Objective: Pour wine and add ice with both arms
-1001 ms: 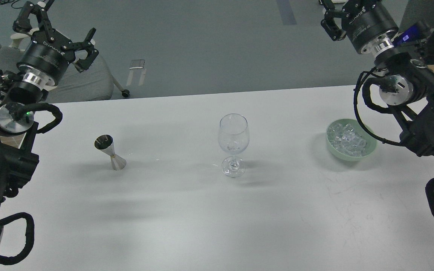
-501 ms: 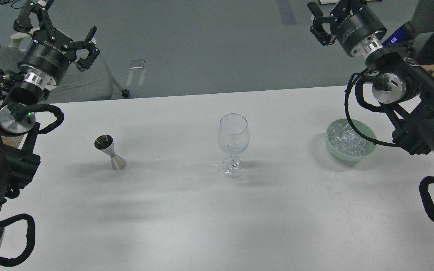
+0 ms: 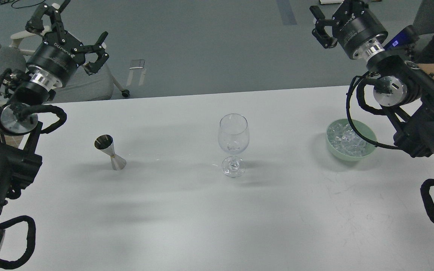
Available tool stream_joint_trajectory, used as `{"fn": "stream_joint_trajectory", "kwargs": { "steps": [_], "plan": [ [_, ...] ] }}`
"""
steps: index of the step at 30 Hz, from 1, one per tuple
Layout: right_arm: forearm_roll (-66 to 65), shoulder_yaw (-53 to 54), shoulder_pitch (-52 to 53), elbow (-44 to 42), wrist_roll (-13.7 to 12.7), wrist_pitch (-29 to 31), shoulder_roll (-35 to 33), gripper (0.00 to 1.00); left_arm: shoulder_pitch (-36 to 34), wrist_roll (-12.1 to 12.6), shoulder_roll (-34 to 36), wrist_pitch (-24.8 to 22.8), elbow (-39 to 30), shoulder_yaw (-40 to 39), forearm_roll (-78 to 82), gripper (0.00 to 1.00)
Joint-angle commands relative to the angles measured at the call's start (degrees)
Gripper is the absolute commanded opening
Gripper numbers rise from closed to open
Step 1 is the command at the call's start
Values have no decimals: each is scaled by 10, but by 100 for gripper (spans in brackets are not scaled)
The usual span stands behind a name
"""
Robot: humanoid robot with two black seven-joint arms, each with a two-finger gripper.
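Both claws hang high with nothing held: the left claw (image 3: 74, 33) spread, the right claw (image 3: 335, 20) spread too. The wine is presumably in the jigger (image 3: 110, 152), the ice (image 3: 347, 142) in the green bowl (image 3: 367, 153). Lower the left squarely around the jigger's waist, gripping gently to keep it upright.

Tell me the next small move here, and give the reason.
Probably lower the left gripper toward the jigger. It hangs open, high above the table's far left edge, holding nothing, and the wine glass looks empty. The ice sits in the green bowl, so pouring likely comes first.
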Motion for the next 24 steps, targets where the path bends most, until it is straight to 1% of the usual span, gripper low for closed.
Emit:
{"fn": "stream_joint_trajectory", "kwargs": {
  "steps": [1, 6, 10, 12, 14, 18, 22, 24],
  "plan": [
    [0, 1, 1, 1, 0, 0, 0, 100, 3, 6, 10, 0, -10, -3, -1, 98],
    [0, 0, 0, 1, 0, -2, -1, 100, 13, 12, 12, 0, -20, -6, -5, 96],
    [0, 0, -4, 0, 0, -3, -1, 100, 56, 59, 30, 0, -66, -8, -53, 96],
    [0, 0, -4, 1, 0, -3, -1, 100, 70, 69, 40, 10, -82, -8, -73, 96],
    [0, 0, -4, 1, 0, -3, -1, 100, 105, 79, 65, 25, -122, -10, -115, 96],
    [0, 0, -4, 1, 0, -3, -1, 100, 169, 87, 102, 42, -180, -27, -161, 96],
    [0, -1, -5, 0, 0, -3, -1, 100, 263, 104, 129, 70, -249, -70, -204, 96],
    [0, 0, -10, 0, 0, -3, 0, 100, 330, 116, 130, 95, -303, -116, -220, 96]
  ]
}}
